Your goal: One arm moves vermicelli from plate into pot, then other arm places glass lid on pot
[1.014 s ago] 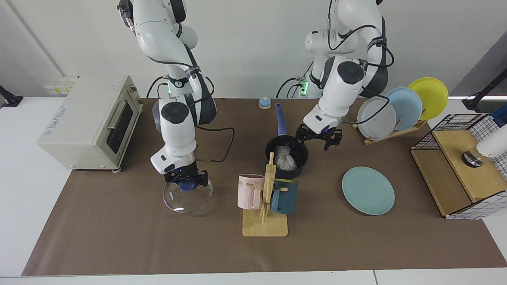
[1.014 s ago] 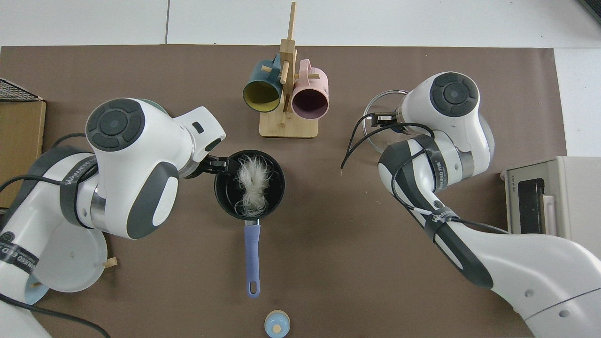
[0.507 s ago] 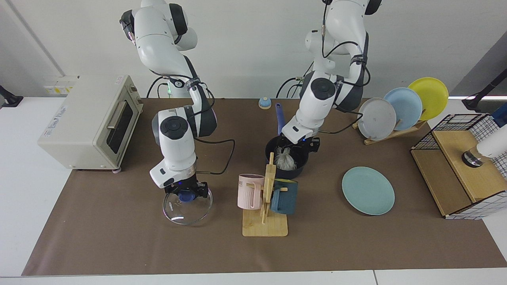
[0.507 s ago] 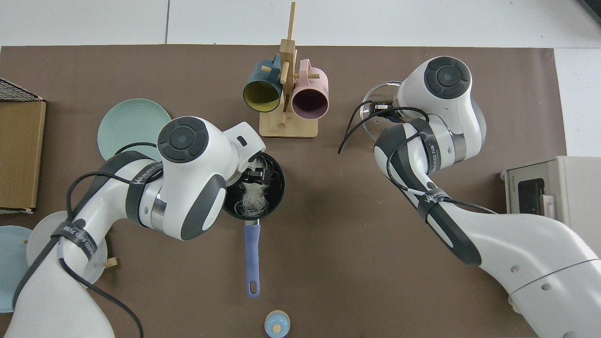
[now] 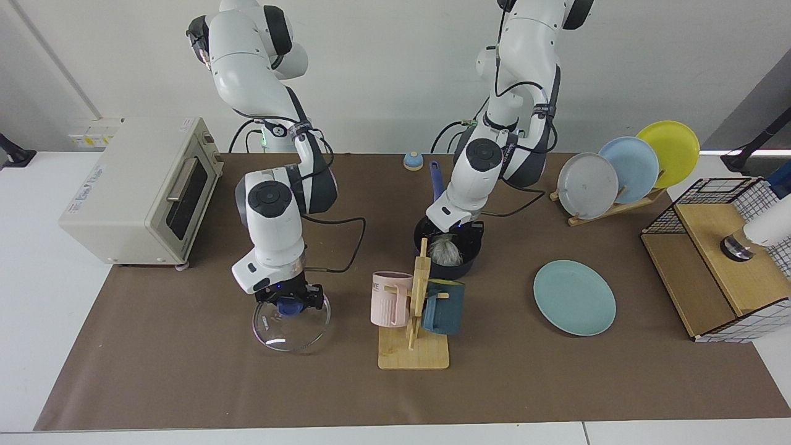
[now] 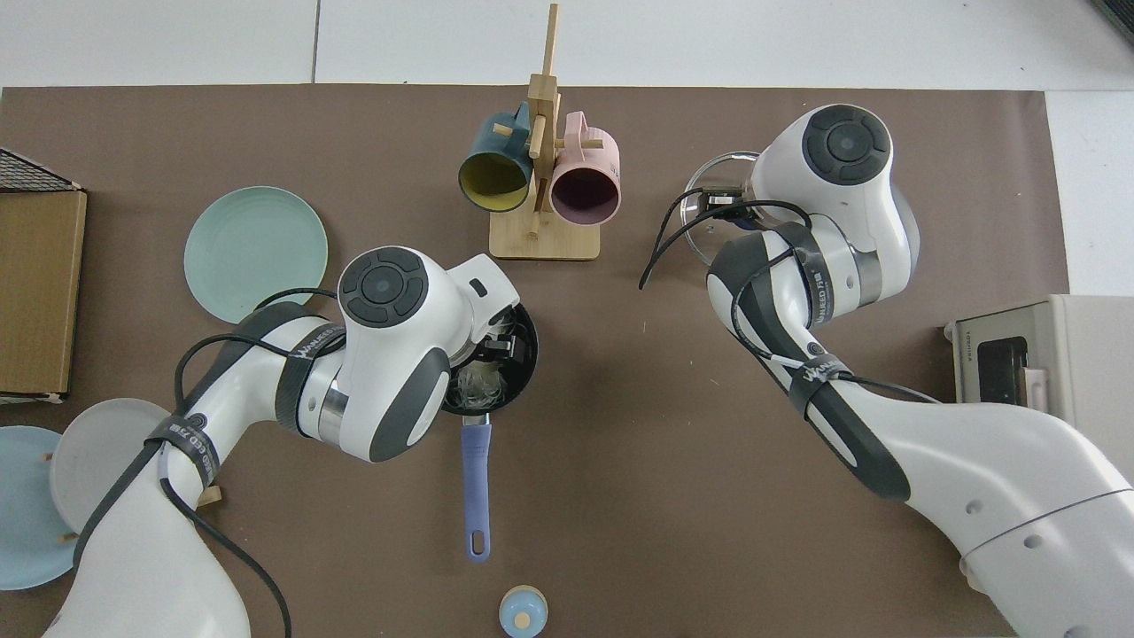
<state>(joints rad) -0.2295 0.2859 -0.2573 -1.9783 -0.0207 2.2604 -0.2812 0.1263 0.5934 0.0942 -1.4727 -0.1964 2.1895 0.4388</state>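
The dark navy pot [image 5: 465, 258] stands mid-table, its blue-purple handle [image 6: 475, 483] pointing toward the arms. The whitish vermicelli [image 5: 445, 250] lies inside it, and also shows in the top view as vermicelli [image 6: 477, 386]. My left gripper [image 5: 459, 233] reaches down into the pot over the noodles, largely hidden by its own wrist. The teal-green plate [image 5: 575, 298] lies bare beside the pot. My right gripper [image 5: 289, 303] is shut on the blue knob of the glass lid [image 5: 289, 327], which hangs slightly tilted, low over the mat.
A wooden mug rack [image 5: 413, 346] with a pink and a dark teal mug stands between the pot and the table's front edge. A toaster oven [image 5: 142, 185], a plate rack [image 5: 618, 170], a wire basket [image 5: 717, 259] and a small blue knob [image 5: 413, 161] ring the mat.
The left arm swung from beside the pot to over it and lowered its gripper inside. The right gripper, holding the lid, shifted slightly toward the table's front edge.
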